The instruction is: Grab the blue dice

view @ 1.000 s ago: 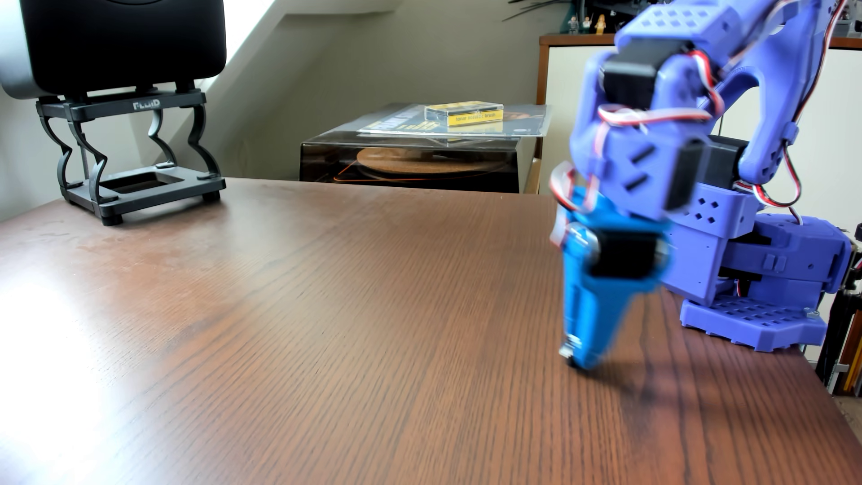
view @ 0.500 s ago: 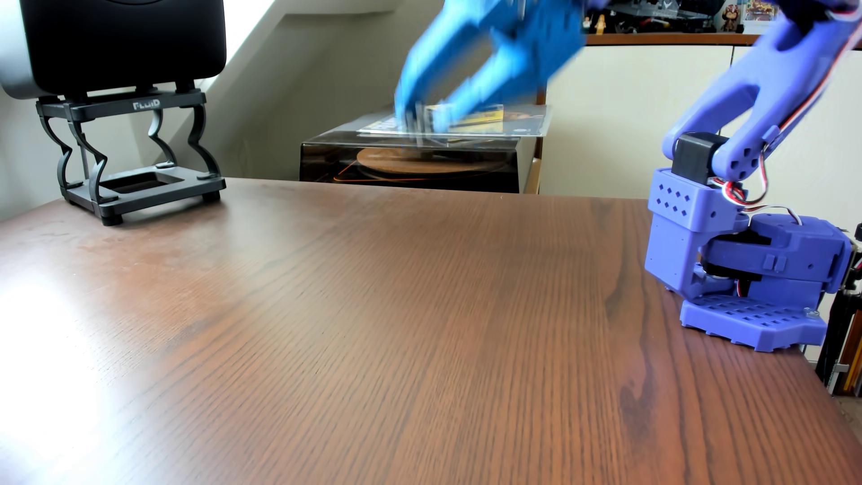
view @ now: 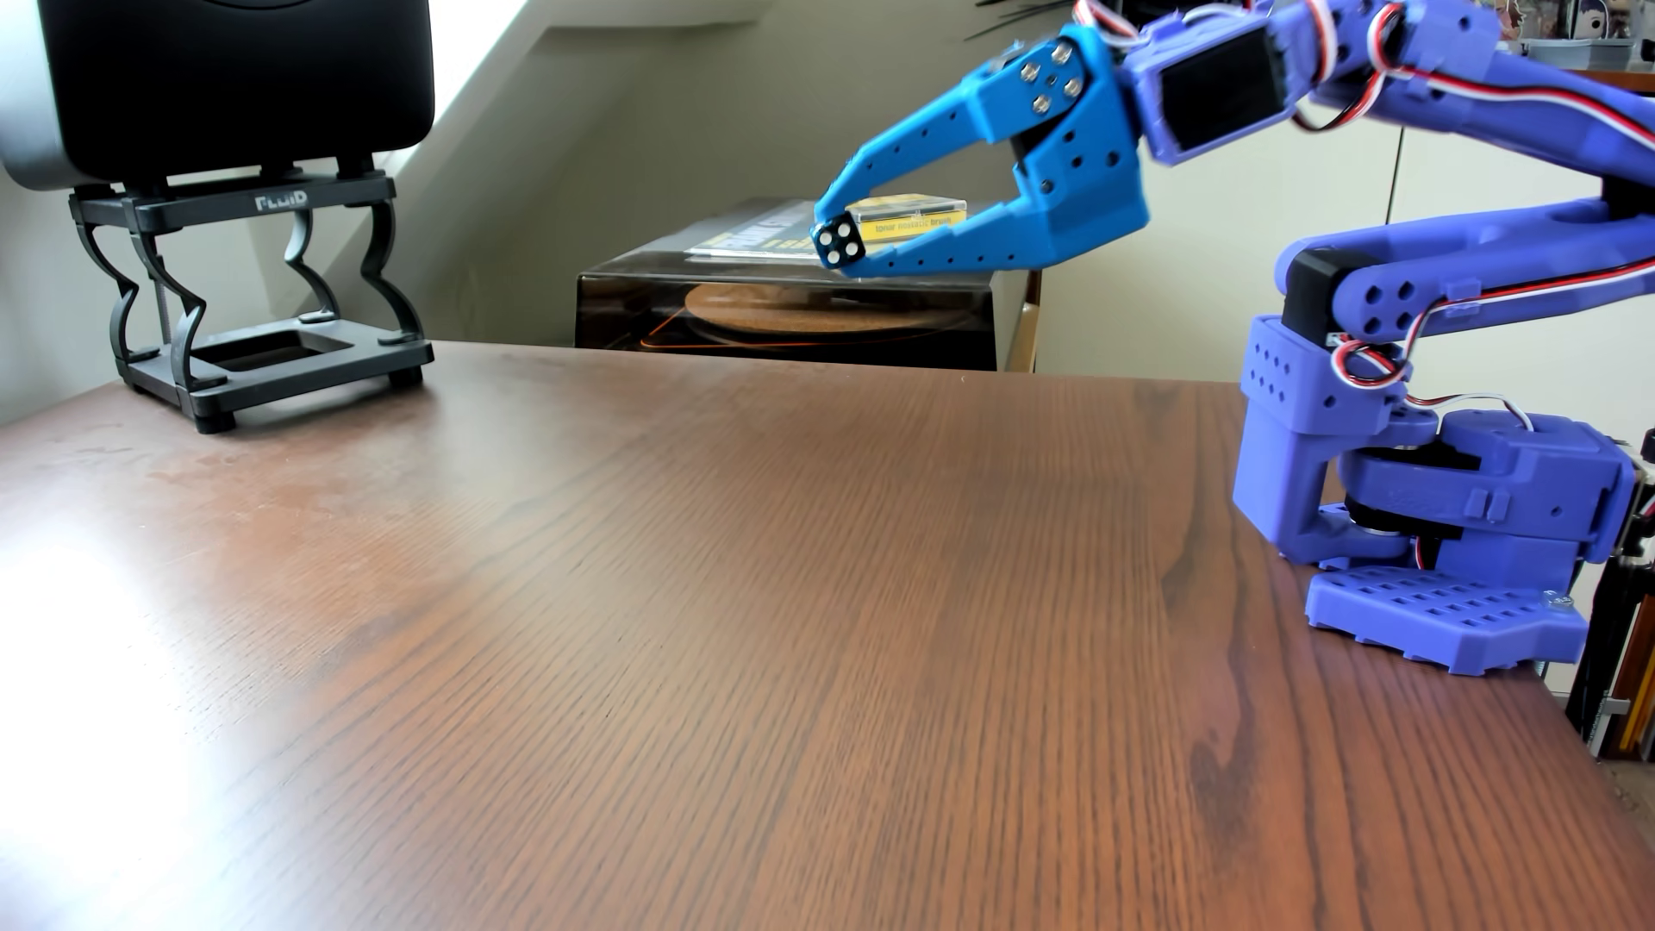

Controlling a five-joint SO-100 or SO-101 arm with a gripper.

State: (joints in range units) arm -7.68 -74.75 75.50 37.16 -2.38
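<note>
Blue dice: pinched at the tips of the gripper, held in the air well above the wooden table. Four white pips face the camera; the cube sits slightly rotated, edges not level. It touches nothing but the two finger tips.

Gripper: bright blue claw, closed on the dice at the very tips, with a wide wedge-shaped gap between the fingers further back toward the hinge. Upper finger slopes down to the left; lower finger runs nearly level. Claw points left and slightly downward in this view.

Arm pose: purple arm reaches in from the right. Base sits at the table's right edge. Lower link runs nearly horizontal from the shoulder toward the right frame edge; the upper link comes back left along the top of the frame to the wrist servo. Red, white and black cables loop along the joints.

Background: black speaker stand at far left on the table; beyond the table, a turntable dust cover carrying a yellow cassette case directly behind the held dice.
</note>
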